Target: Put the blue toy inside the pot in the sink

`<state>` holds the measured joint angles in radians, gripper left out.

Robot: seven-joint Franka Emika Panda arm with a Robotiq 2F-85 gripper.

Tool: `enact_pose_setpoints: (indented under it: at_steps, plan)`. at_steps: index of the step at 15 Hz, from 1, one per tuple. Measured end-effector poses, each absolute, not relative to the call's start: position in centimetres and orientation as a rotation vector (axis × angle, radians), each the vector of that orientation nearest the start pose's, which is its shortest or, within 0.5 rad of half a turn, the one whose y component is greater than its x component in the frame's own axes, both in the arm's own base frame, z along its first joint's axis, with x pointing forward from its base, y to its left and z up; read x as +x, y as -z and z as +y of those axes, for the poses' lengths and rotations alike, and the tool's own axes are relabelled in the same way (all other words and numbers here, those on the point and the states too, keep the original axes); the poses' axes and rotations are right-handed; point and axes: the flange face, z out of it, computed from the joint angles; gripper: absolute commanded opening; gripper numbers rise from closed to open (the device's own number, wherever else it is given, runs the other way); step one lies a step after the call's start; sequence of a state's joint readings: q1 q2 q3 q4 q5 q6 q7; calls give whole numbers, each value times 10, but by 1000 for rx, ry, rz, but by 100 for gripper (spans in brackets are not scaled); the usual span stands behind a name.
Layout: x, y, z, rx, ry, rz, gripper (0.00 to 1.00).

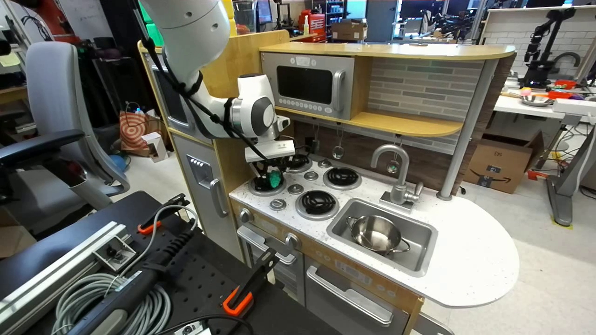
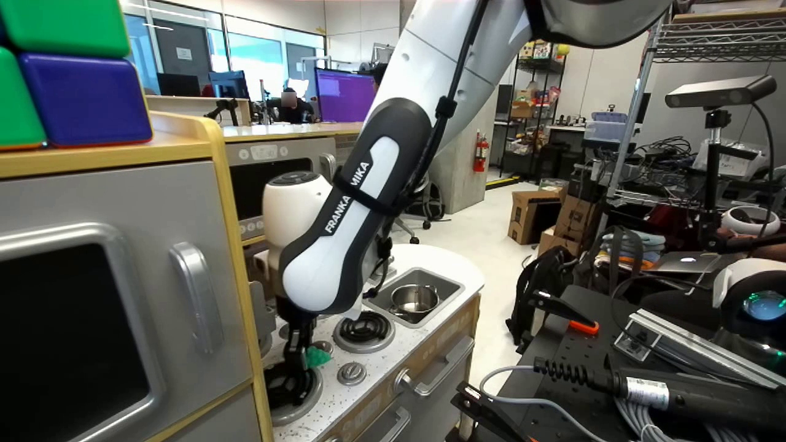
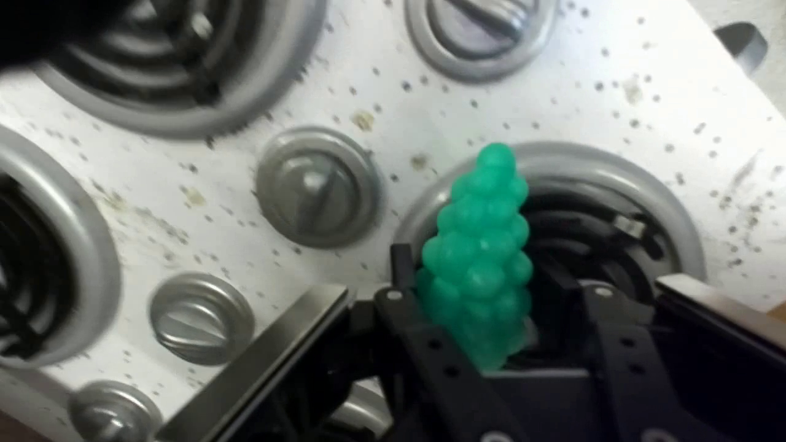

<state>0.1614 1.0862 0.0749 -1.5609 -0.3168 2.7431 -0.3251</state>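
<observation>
arm label (image 2: 338,213): "FRANKA … MIKA" | end effector (image 3: 478,273): clasping green toy (image 3: 479,245)

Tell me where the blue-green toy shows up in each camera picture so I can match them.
In an exterior view: the blue-green toy is just left of centre, partly covering a black burner.
In an exterior view: the blue-green toy is low, left of centre, up and right of that black burner.
Wrist view: the blue-green toy is right of centre, partly covering that black burner.
Shared landmark: that black burner.
</observation>
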Motion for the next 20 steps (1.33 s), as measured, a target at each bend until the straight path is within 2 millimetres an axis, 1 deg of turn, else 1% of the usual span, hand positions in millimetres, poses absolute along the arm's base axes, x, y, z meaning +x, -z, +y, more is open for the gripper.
enact_pose_setpoints:
  at_steps: [2, 5, 7, 9, 11, 13, 16, 18, 20]
  plan:
    - [646, -15, 115, -3040, 171, -1142, 21]
    - [633, -23, 39, -3156, 202, -951, 21]
    - [623, -31, -5, -3224, 211, -822, 21]
    - [613, -40, -43, -3278, 208, -692, 21]
    - [606, -48, -75, -3326, 201, -561, 21]
    - [604, -55, -108, -3378, 207, -415, 21]
    - [606, -64, -148, -3440, 217, -221, 21]
    - [610, -67, -164, -3465, 194, -134, 21]
    - [617, -65, -169, -3483, 151, -91, 21]
